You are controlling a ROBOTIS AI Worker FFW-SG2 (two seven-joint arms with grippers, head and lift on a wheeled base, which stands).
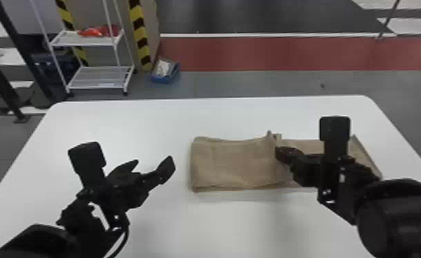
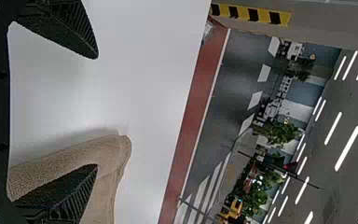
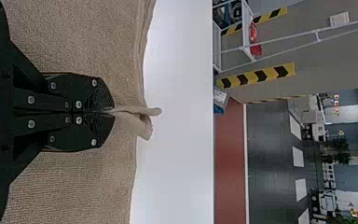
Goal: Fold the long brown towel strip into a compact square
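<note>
Nearest, the left arm [image 1: 37, 242] is coming in at the bottom left of the head view, and the right arm [image 1: 398, 212] is coming in at the right. The left gripper [image 1: 154, 160] is hanging over the white table [image 1: 116, 123], to the left of the towel and apart from it. Its two black fingers are standing spread, with nothing sitting between them.

The right gripper [image 1: 277, 151] is hanging over the towel. In the right wrist view its fingers are pressing together on a small bit of brown cloth, and the pinched bit is poking out past the tips.

The brown towel [image 1: 233, 164] is lying on the right part of the table. Its left part is lying folded over in a thick, flat piece, and the rest is running out to the right, under the right gripper.

Past the table, a blue box [image 1: 165, 79] is sitting on the gray floor [image 1: 237, 84]. A white rack [image 1: 111, 77] is standing to its left, and its upper shelf is holding something red [image 1: 98, 31]. A wide red stripe [image 1: 288, 55] is running across the floor.
</note>
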